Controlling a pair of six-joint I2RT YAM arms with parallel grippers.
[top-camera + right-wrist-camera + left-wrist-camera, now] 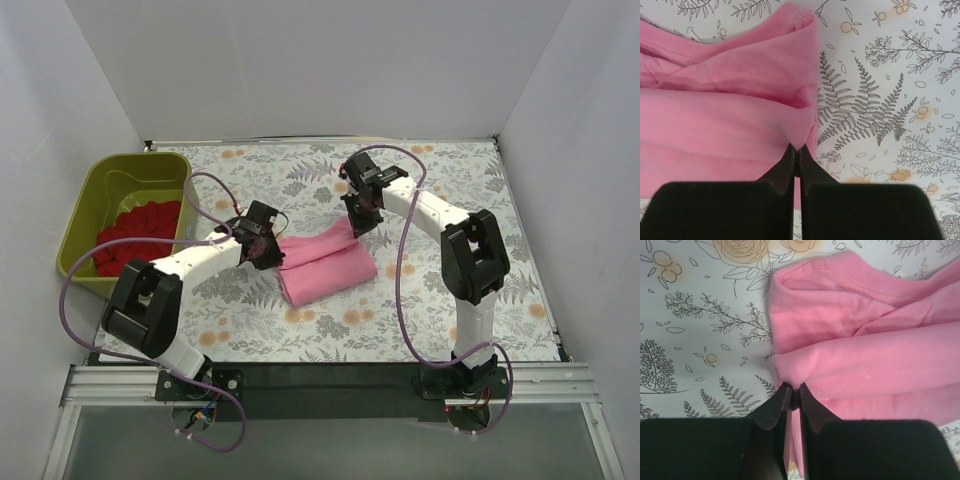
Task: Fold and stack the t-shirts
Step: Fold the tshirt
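White walls (300,70) close in a table (300,165) covered in a pale cloth printed with ferns and orange flowers. From above, a pink t-shirt (325,265) lies near the middle of the table, folded into a long, narrow bundle that runs at a slant. At the far left sits an olive-green tub (85,195) with a red t-shirt (140,235) heaped loosely inside it, well apart from the pink one.

The left gripper (270,250) meets the left end of the pink t-shirt, and the right gripper (362,218) meets its far right corner. From this height the black jaws blur into the arms, and the grip itself cannot be made out.

The wrist cameras fill that in. The left wrist view shows its two black fingertips (782,396) nearly together on a pinch of pink cloth at the fold's edge, with a sliver of pink showing between them. The cloth spreads away in several layers, a stitched hem along the top. The right wrist view shows its fingertips (788,156) closed tight on the pointed edge of the pink cloth, which fans out to the left, with bare printed table to the right. Neither wrist view shows the tub or the red t-shirt.
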